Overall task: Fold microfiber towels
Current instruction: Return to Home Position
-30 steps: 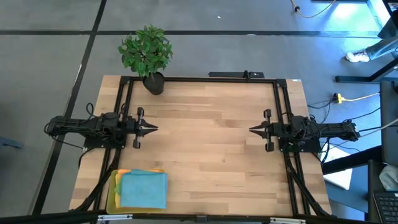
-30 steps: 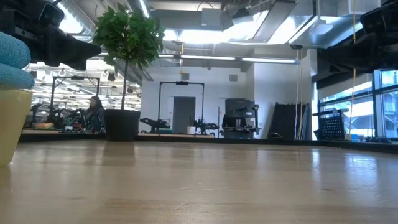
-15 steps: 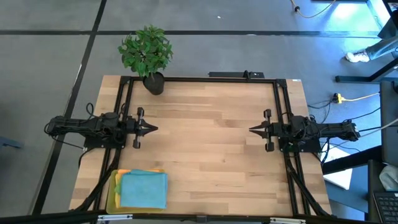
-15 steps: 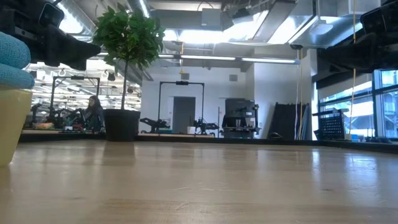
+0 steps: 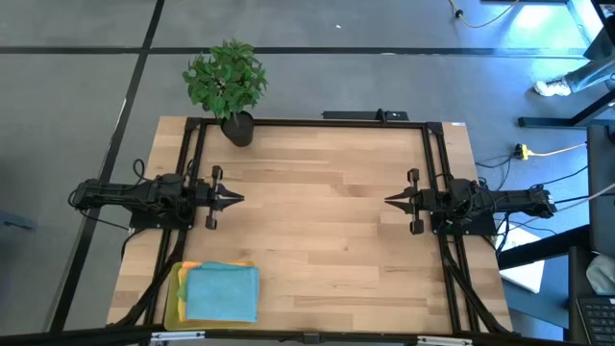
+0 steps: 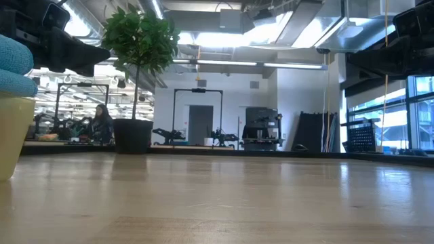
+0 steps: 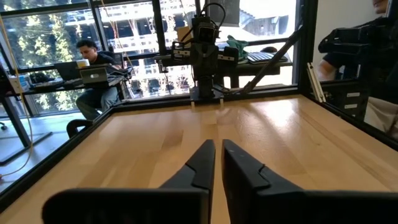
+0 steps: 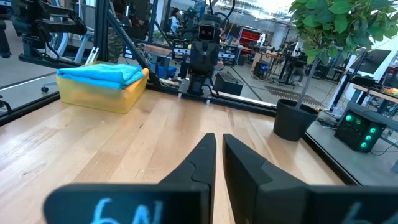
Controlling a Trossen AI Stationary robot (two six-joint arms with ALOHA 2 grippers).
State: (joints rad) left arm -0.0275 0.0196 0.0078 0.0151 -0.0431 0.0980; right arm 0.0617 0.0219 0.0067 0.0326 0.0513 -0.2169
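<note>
High view: the left end effector (image 5: 235, 199) hangs over the left side of the counter (image 5: 317, 240), its tip pointing toward the middle. The right end effector (image 5: 389, 201) mirrors it on the right side, so the 2 tips face each other, well apart. The microfiber towels (image 5: 223, 292) lie folded in a stack in the yellow tray (image 5: 170, 300) at the counter's near left corner. A teal-blue towel (image 5: 226, 288) is on top, lying flat, its slightly longer axis running along the counter's near edge. A thin orange edge shows along the stack's far side. A potted plant (image 5: 226, 82) stands at the far left corner.

Low view: the teal-blue towel (image 6: 13, 68) bulges above the rim of the yellow tray (image 6: 12, 135) at the left border. The potted plant (image 6: 139, 47) stands farther back. A person (image 6: 102, 122) sits in the room behind.

Left wrist view: the fingers (image 7: 202, 165) of the left end effector are drawn together with only a thin slit between them, holding nothing.

Right wrist view: the fingers (image 8: 204, 158) of the right end effector are likewise pressed nearly together and hold nothing. Beyond them the towel stack (image 8: 102, 73) lies level in the yellow tray (image 8: 102, 93).
</note>
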